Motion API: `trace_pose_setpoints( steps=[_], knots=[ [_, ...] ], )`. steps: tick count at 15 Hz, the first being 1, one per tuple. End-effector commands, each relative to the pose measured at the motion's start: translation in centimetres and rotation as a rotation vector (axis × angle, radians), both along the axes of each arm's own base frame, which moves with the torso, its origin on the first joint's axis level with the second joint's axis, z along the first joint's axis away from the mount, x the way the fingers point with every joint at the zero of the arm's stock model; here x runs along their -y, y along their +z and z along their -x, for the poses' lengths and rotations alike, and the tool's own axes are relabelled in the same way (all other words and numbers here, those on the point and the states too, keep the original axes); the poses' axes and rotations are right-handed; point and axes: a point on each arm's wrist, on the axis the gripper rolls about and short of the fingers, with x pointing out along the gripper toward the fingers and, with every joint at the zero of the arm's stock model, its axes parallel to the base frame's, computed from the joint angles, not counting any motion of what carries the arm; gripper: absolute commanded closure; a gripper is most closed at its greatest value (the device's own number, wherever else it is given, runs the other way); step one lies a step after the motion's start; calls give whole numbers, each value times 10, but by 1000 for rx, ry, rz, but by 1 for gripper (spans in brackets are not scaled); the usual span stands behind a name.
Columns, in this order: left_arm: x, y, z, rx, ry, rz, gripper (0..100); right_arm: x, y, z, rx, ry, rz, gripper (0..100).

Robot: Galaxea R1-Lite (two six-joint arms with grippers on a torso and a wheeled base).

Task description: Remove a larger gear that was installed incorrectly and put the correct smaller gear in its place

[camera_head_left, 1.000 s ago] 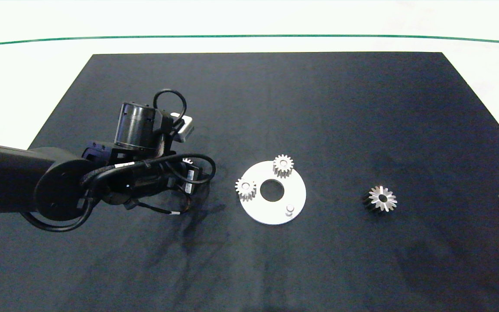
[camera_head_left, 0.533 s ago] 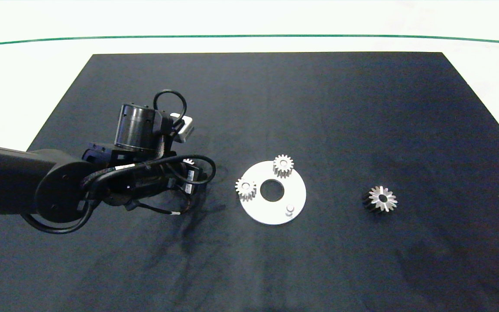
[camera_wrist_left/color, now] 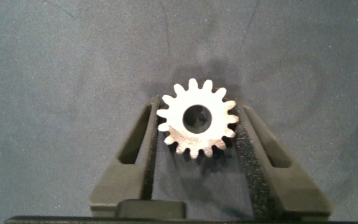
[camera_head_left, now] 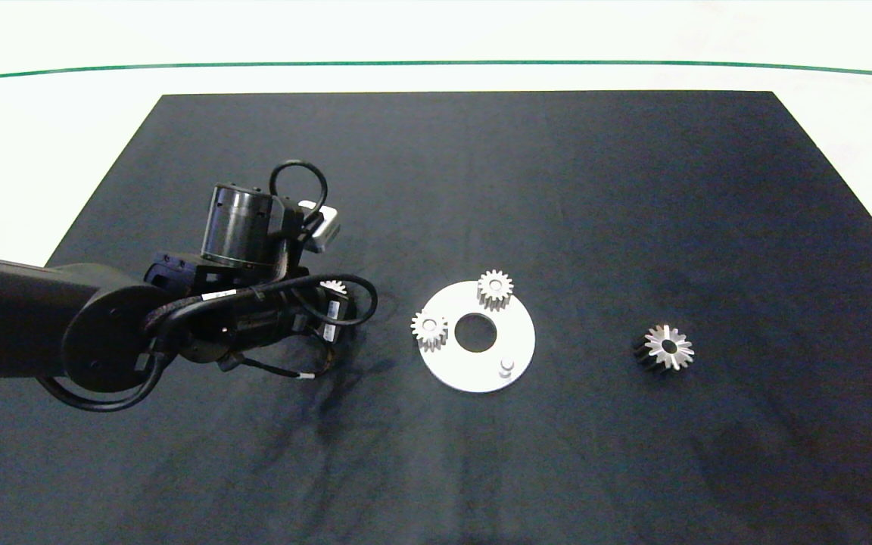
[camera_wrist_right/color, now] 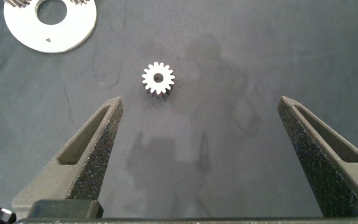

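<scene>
Left hand (camera_wrist_left/color: pixel 196 152) clamped on small gear (camera_wrist_left/color: pixel 196 118) above dark mat (camera_head_left: pixel 481 189). Right hand (camera_wrist_right/color: pixel 201 155) spread wide, near big gear (camera_wrist_right/color: pixel 158 78).

3 small spur gears: 2 sat on pegs of the white disc (camera_head_left: pixel 518 331), at (camera_head_left: pixel 495 288) and (camera_head_left: pixel 429 329); 1 smaller gear (camera_wrist_left/color: pixel 196 118) left of it. 1 larger gear (camera_head_left: pixel 668 348) right of it. 1 bare peg (camera_head_left: pixel 506 366).

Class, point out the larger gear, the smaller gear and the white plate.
larger gear (camera_head_left: pixel 668 348), head view, toothed top face.
smaller gear (camera_wrist_left/color: pixel 196 118), left wrist view, flat face.
white plate (camera_head_left: pixel 521 338), head view, bare rim.
</scene>
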Motion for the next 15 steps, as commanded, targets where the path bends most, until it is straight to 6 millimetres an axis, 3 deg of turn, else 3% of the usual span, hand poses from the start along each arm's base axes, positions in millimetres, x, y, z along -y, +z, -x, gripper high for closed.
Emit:
trace_pose_setpoints(
  steps=[1, 11, 15],
  knots=[
    [2, 0, 1, 1, -6, -1, 64, 0, 0, 0, -2, 0, 3, 0],
    [2, -6, 2, 8, -8, 2, 83, 0, -4, 0, -11, 2, 6, 0],
    [2, -3, 3, 16, -10, 6, 84, 0, -4, 0, -12, 2, 7, 0]
  ],
)
